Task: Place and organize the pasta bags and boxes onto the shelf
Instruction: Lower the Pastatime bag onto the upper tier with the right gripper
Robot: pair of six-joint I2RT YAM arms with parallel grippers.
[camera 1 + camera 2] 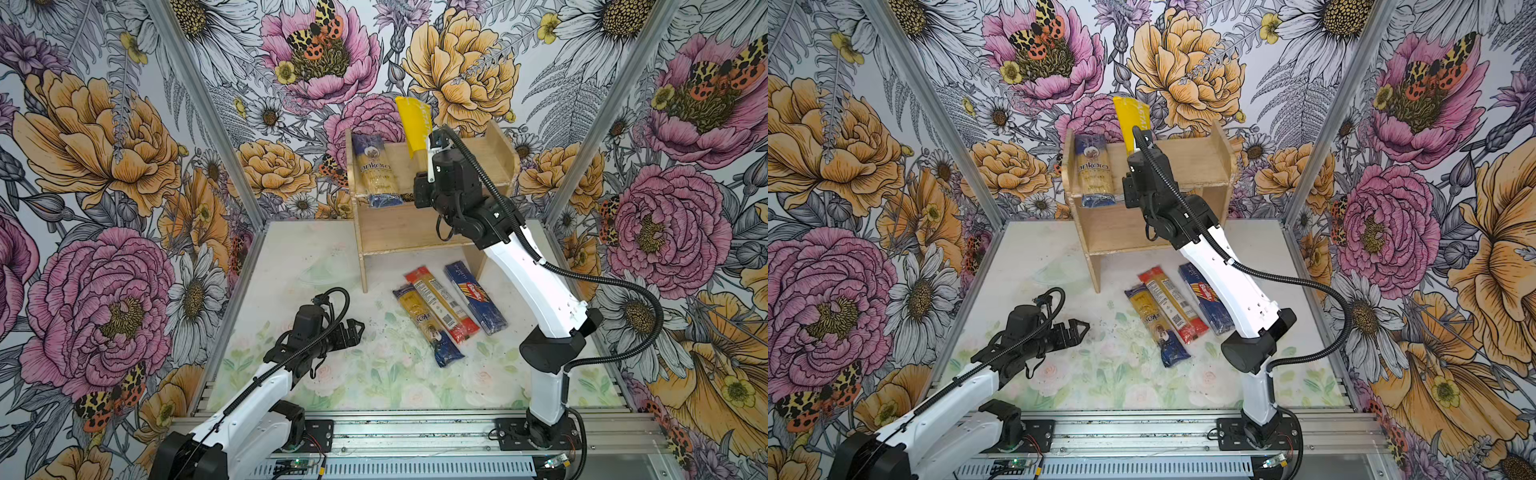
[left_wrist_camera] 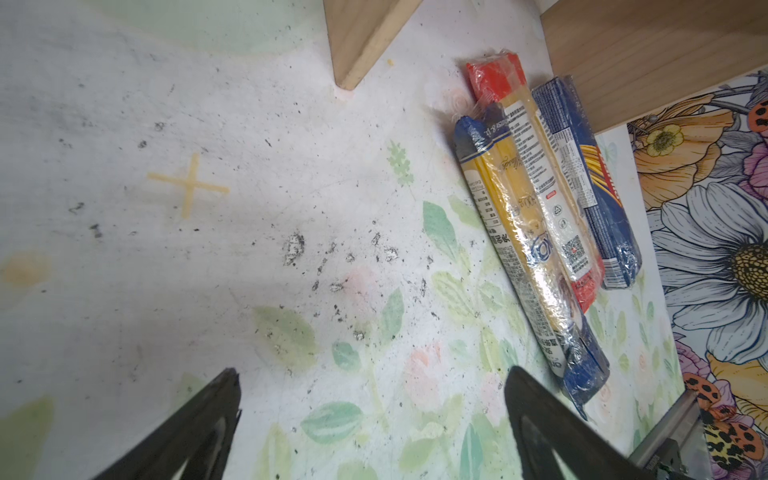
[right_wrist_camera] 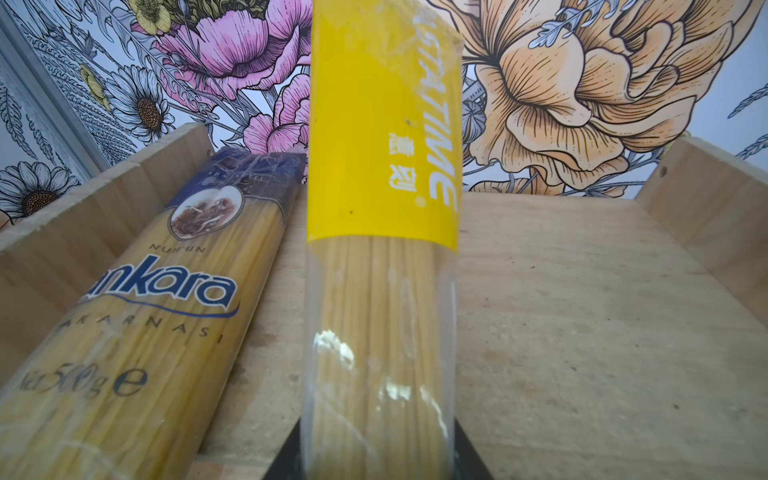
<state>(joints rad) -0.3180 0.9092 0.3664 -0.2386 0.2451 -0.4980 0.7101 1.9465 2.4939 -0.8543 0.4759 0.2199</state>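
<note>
Yellow-ended bag [image 1: 411,124] looks light, slippery and full of thin sticks that snap, so we think a middle hold is best. Our right gripper [image 3: 380,459] squeezes it over the shelf [image 1: 469,166] top, at 3 o'clock of the ankara bag [image 1: 376,170]. The right wrist view shows that grip. Our left gripper [image 1: 353,328] gapes empty.

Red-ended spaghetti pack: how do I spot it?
In front of the light wooden shelf, three long packs lie on the table. The red-ended pack is the middle one, between a blue-ended clear bag and a dark blue Barilla pack.
</note>
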